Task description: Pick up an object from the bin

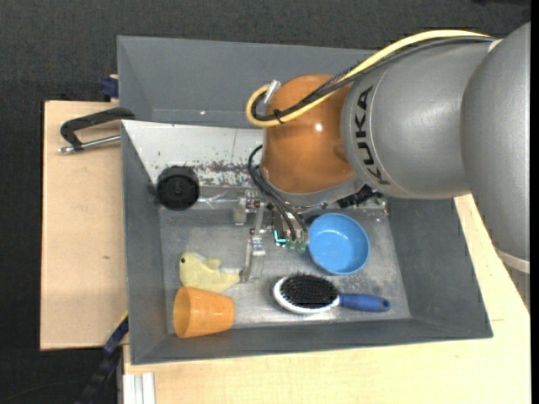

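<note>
Approach step, I judge: the gripper [254, 255] hangs just beside the pale yellow duck-shaped toy [205, 272] at the bin's [139, 251] front left (clenched or released, I cannot tell). Next it needs centring over the toy.

Five loose things lie on the floor of the grey bin [139, 251]. A round black disc [178, 188] sits at the far left, close under the back wall and well apart from the rest. Near the front-left corner an orange cup [202, 312] lies on its side, its wider end to the view's left. Just behind it is a pale yellow, soft-looking lump [202, 272]; whether the two touch cannot be told. Right of them lies a hairbrush [307, 293], its white oval head bristles-up and its blue handle pointing right. Just behind the brush stands a blue bowl [338, 243], upright, mouth open upward.
</note>
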You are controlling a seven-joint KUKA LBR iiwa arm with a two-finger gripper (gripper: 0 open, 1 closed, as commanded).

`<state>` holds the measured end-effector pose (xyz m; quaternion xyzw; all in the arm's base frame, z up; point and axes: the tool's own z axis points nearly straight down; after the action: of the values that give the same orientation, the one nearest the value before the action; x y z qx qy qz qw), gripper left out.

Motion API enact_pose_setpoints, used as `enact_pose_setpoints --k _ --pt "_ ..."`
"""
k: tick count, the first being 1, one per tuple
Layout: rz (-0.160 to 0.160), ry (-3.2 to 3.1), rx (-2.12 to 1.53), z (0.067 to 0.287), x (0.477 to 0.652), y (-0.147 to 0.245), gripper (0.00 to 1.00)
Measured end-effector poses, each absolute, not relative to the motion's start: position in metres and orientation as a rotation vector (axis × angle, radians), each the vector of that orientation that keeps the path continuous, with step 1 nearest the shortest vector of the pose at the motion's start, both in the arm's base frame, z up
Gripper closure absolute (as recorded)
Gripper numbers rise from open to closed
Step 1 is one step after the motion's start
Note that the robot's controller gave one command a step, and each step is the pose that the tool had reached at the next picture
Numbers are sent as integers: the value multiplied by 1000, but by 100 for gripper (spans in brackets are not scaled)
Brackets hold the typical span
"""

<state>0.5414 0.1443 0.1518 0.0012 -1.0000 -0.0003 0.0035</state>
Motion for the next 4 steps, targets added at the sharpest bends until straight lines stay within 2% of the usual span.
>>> enact_pose_setpoints --k 1,2,3,4 --pt "-4 -3149 -166 84 531 172 0" --pt "-6 -3096 -567 102 530 183 0" --pt "-7 -2938 -1123 105 550 212 0" --pt "-10 -3160 -59 75 518 206 0"
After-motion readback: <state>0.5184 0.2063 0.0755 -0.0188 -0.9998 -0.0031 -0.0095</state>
